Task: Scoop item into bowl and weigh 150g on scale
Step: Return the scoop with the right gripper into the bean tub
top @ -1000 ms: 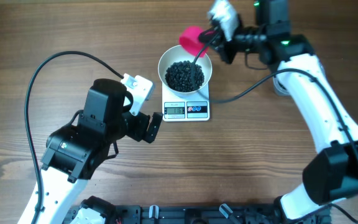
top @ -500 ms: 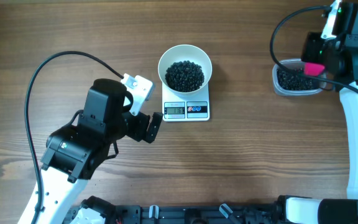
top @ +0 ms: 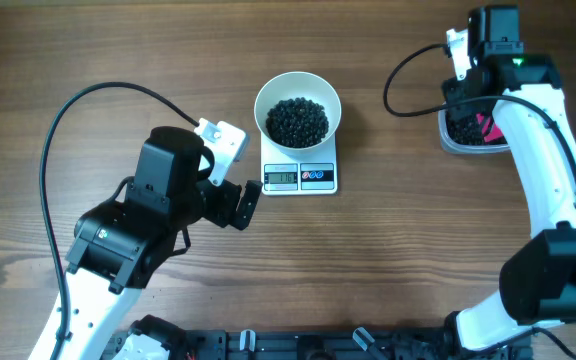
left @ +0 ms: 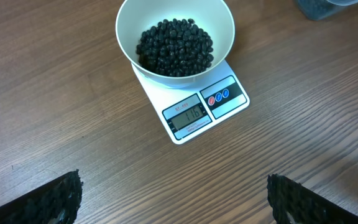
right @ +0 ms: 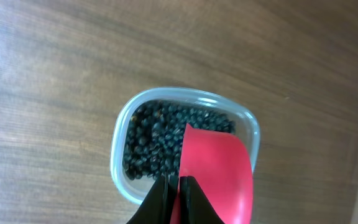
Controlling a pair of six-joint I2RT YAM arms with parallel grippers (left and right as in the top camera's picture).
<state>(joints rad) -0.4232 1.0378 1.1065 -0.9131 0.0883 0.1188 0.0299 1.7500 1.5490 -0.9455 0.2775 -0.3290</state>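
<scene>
From your left wrist, the left gripper (left: 176,205) is wide open and empty, just before the beans (left: 174,46) in the bowl (left: 128,25) on the scale (left: 197,115); your right wrist shows the right gripper (right: 178,186) pinched tight on the scoop (right: 219,168) over the tub (right: 118,155).

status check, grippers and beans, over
Left gripper open, short of scale. Right gripper shut on scoop, over tub. Beans heaped in bowl on scale. Nothing in the way.
</scene>
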